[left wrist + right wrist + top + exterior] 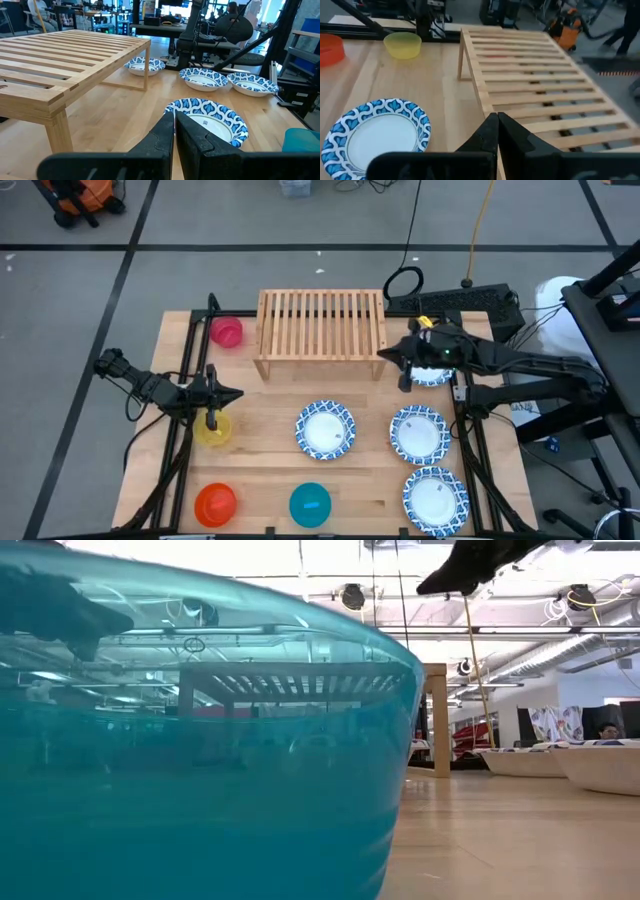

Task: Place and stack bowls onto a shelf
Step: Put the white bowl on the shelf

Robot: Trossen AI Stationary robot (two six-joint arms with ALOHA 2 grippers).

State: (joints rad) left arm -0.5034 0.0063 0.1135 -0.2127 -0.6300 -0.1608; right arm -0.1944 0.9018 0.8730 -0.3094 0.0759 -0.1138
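Note:
The light-wood slatted shelf (320, 325) stands on its legs at the table's far middle. Four blue-patterned bowls rest on the table: one at the centre (325, 429), two on the right (419, 433) (436, 500), and one partly under the right arm (432, 375). The pink bowl (227, 332) sits left of the shelf. The yellow bowl (213, 429), the orange-red bowl (215, 502) and the teal bowl (310, 504) lie toward the left and near edge. My left gripper (230, 393) (174, 122) hovers shut just beyond the yellow bowl. My right gripper (385, 356) (497, 122) hovers shut over the shelf's right front corner.
Black frame rails run along the table's left (185, 410) and right (465, 430) sides. A cable loop (404, 281) and dark equipment (460, 302) lie behind the shelf's right end. The teal bowl (200, 740) fills most of the low view. Bare wood lies between the shelf and the centre bowl.

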